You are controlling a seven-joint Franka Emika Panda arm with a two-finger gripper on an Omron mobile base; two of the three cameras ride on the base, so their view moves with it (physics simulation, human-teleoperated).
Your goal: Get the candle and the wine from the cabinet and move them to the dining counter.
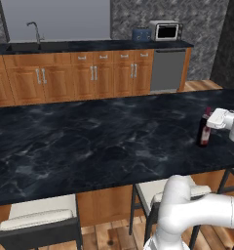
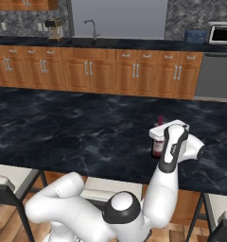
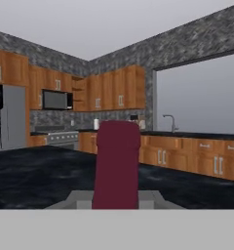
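Note:
The wine [image 1: 204, 131], a small dark bottle with a red-pink label, stands upright near the right end of the dining counter [image 1: 89, 141]. My gripper [image 1: 214, 119] is shut on its neck from the right side. From the right base camera, the wine [image 2: 157, 147] shows just under the hand, and the gripper [image 2: 158, 134] clamps its top above the black slab [image 2: 77, 127]. In the hand view the dark red neck top [image 3: 117, 161] rises between the fingertips of the gripper [image 3: 117, 199]. The candle is out of view. Orange-brown wall cabinets [image 3: 116, 88] line the far corner; I cannot tell which is the task's cabinet.
Cushioned stools [image 1: 38, 215] [image 1: 163, 191] stand along the near edge of the counter. Behind it runs a narrower worktop with a sink faucet [image 1: 35, 30], toaster [image 1: 141, 34], microwave [image 1: 165, 31] and dishwasher [image 1: 167, 69]. A coffee machine [image 2: 53, 29] sits on it, left of the sink.

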